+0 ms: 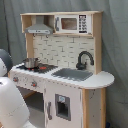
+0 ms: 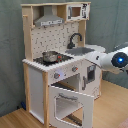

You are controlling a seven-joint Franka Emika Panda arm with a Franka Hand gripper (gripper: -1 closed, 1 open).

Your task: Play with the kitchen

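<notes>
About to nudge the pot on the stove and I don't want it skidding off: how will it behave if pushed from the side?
The pot looks like shiny metal, so it will probably slide easily on the smooth stove. It is low and wide, so tipping seems unlikely. It looks like a small, probably light toy, so a gentle push may move it further than expected.

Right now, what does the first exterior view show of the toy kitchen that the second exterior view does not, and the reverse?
Only the first exterior view shows the cupboard door under the sink from the front. Only the second exterior view shows the oven door hanging open. Both exterior views show the kitchen, its pot on the stove, black faucet, grey hood and the white arm.
</notes>
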